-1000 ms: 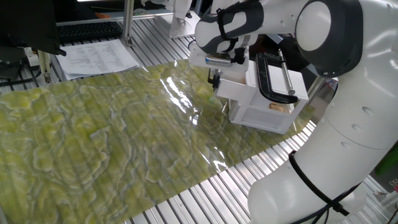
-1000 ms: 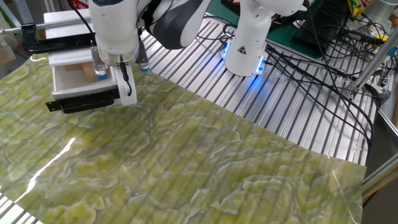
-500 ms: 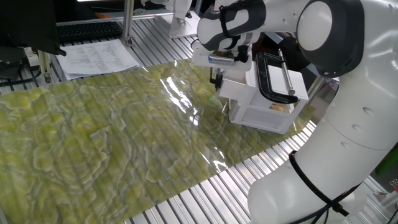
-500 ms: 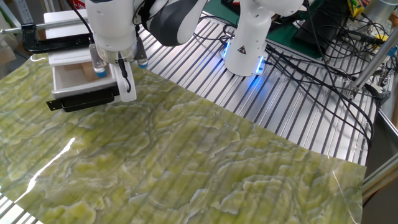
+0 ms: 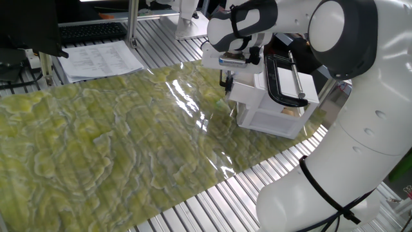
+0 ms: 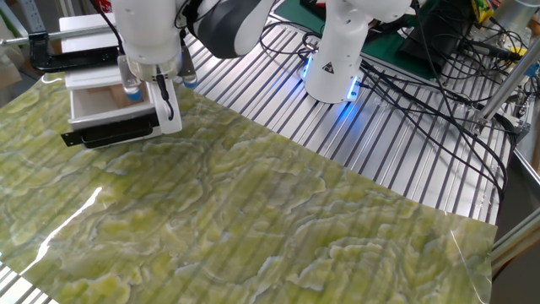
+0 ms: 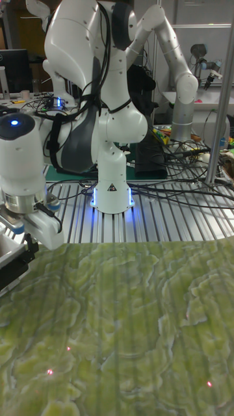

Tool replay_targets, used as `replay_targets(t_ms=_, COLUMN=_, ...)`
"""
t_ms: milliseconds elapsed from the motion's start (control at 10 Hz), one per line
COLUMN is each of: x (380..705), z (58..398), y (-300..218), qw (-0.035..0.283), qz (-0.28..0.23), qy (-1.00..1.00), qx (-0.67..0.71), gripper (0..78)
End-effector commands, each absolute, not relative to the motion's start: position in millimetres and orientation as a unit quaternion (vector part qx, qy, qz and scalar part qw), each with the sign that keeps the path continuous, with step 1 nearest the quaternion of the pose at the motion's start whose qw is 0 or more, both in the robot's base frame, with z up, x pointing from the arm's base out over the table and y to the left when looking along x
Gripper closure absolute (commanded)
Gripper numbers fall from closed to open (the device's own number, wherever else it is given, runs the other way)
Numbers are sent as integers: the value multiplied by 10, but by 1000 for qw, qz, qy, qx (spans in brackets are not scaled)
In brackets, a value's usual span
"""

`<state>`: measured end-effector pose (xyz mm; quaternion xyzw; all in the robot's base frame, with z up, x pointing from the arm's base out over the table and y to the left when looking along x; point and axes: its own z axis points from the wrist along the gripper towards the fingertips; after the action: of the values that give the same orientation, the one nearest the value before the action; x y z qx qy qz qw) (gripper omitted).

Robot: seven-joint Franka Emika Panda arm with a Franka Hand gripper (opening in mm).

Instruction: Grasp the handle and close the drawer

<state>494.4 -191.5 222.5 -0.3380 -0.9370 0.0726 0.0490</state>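
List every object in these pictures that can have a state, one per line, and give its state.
Small white plastic drawer: partly open, a small orange-tan item inside.
Thin black handle: at the gripper's fingers; contact unclear.
Two-finger gripper: at the drawer front; cannot tell if closed.
Large black clamp: on top of the white cabinet.

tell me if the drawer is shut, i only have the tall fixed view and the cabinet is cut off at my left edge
Observer: Not shut. In the other fixed view the drawer sticks out of the cabinet with its inside showing.
Operator: where is the gripper on it
Observer: The gripper is down at the end of the drawer front nearest the robot base, beside the end of the black handle. I cannot tell whether it is clamped.
Operator: anything on top of the cabinet
Observer: A black clamp with a silver screw rod sits across the cabinet top.
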Motion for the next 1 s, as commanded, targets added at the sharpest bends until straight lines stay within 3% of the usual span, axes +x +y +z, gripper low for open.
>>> replay_targets(t_ms=100, x=4889, z=2250, y=-2002, qw=48, qz=71, qy=-938, qx=-337, gripper=759)
replay_targets(t_ms=1000, x=4733, z=2276, y=-2071, qw=46, qz=50, qy=-938, qx=-340, gripper=759)
